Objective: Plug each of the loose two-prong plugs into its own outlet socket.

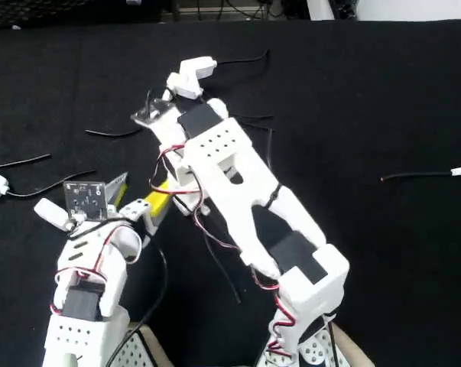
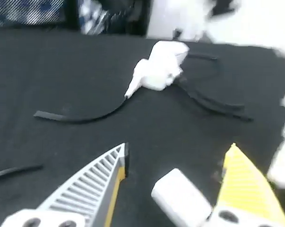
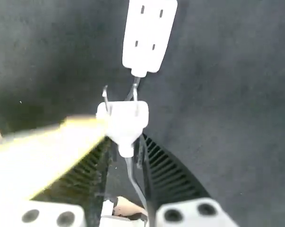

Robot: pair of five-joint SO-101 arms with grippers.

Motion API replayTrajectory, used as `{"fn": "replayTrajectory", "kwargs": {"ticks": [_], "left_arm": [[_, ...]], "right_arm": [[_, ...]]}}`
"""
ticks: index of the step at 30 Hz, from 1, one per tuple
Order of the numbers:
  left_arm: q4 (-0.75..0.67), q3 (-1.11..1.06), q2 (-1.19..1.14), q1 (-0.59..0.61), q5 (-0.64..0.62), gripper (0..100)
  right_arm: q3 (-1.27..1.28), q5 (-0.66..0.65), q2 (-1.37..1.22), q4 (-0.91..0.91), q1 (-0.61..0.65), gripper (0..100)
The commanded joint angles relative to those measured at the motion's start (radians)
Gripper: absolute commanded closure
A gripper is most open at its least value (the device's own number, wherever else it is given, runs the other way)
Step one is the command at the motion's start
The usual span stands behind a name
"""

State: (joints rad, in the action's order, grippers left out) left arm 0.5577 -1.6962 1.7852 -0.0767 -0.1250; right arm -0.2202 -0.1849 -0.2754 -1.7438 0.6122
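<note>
Black table (image 1: pixel 368 92): the right arm (image 1: pixel 238 176) lies stretched toward 11 o'clock, while the left gripper (image 2: pixel 177 149), at 8 o'clock, has its jaws spread. Near the outlet block (image 3: pixel 149 35) at 11 o'clock, the right gripper (image 3: pixel 125 132) has its jaws clenched on a two-prong plug (image 3: pixel 123 118), prongs facing the sockets and not yet in. Light and rigid with a limp cord, the plug likely handles best gripped by its body.

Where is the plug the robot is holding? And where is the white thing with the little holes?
two-prong plug (image 3: pixel 123 122), right wrist view, on its white body behind the prongs.
outlet strip (image 3: pixel 149 29), right wrist view, on its flat face between the slot pairs.
</note>
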Motion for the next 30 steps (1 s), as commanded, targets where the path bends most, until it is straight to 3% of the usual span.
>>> {"fn": "replayTrajectory", "kwargs": {"ticks": [1, 14, 25, 30], "left_arm": [[-0.091, -0.004, 0.009, -0.022, -0.002, 67], [-0.029, -0.004, 0.0, -0.051, 0.005, 67], [-0.031, -0.005, -0.025, -0.051, 0.006, 67], [-0.094, -0.012, -0.1, -0.051, 0.006, 67]], "right_arm": [[0.013, -0.011, 0.058, -0.015, 0.006, 98.6], [-0.084, -0.002, 0.079, -0.023, 0.012, 98.6], [0.042, -0.011, 0.414, -0.023, 0.012, 98.6], [0.093, -0.021, 0.487, -0.023, 0.008, 98.6]]}}
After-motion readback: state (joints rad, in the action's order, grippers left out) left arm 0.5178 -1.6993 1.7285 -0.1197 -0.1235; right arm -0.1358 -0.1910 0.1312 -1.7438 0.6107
